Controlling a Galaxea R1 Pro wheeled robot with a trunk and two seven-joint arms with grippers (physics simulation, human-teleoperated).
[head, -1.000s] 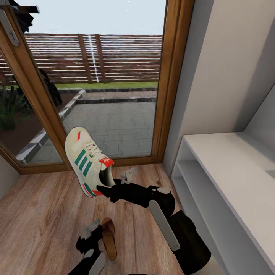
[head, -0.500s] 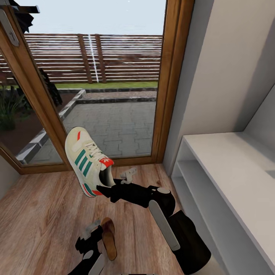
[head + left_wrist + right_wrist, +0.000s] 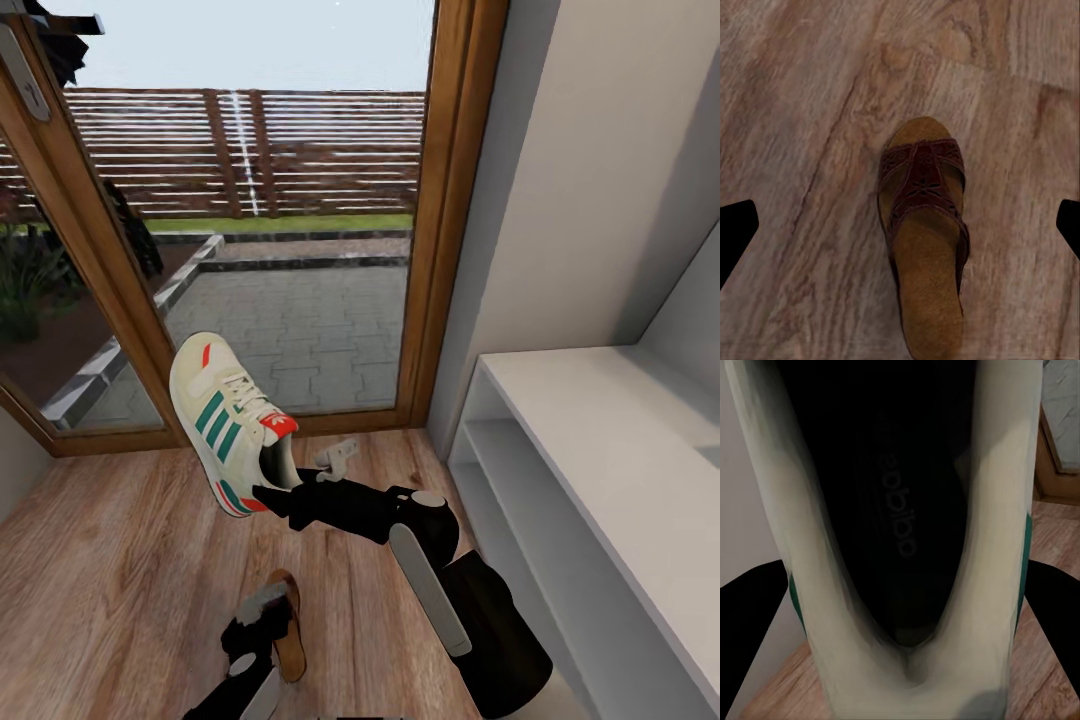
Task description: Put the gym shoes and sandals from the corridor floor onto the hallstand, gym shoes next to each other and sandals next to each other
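Cream gym shoe (image 3: 228, 423) pinched aloft in our right pincer (image 3: 268, 497); left pincer (image 3: 900, 225) spread above a sandal (image 3: 922, 244). Hallstand (image 3: 600, 470) at three o'clock holds no shoes in what we see of it.

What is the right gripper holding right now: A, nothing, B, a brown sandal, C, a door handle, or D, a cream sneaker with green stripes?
D: the right gripper is clamped on the heel of the gym shoe, lifted off the corridor floor.
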